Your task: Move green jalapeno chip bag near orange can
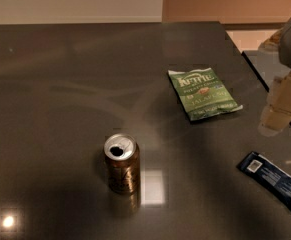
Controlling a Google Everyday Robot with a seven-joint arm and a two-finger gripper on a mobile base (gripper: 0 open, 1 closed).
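Observation:
The green jalapeno chip bag (203,93) lies flat on the dark table, right of centre, with white "Kettle" lettering facing up. The orange can (121,163) stands upright nearer the front, left of the bag and well apart from it; its silver top and dark drinking hole show. My gripper (279,108) hangs at the right edge of the view, pale and blurred, to the right of the bag and above the table. It holds nothing that I can see.
A dark blue flat packet (273,180) lies at the front right, below the gripper. The table's right edge (265,84) runs diagonally beside the bag, with a pale floor beyond. A wall stands behind the table's far edge.

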